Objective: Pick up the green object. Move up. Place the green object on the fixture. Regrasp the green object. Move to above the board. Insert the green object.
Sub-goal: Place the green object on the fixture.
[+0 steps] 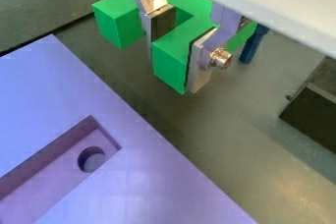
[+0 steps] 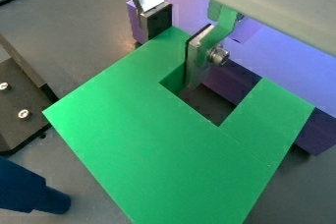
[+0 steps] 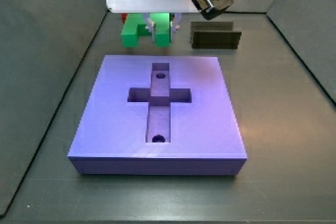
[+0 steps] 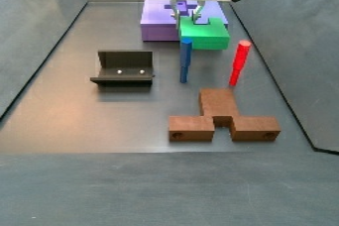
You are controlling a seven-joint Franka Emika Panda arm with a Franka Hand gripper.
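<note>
In a side view the gripper (image 3: 159, 19) hung at twelve o'clock beyond the board (image 3: 197, 120), its fingers closed on the green object (image 3: 144, 28); the fixture (image 3: 217, 37) sat on the floor at one o'clock, just beside

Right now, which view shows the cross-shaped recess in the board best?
A side view: the board lies fully in frame and its recess shows whole. In a wrist view only a recess corner appears; elsewhere the green object, held in the hand, hides part of the board.
</note>
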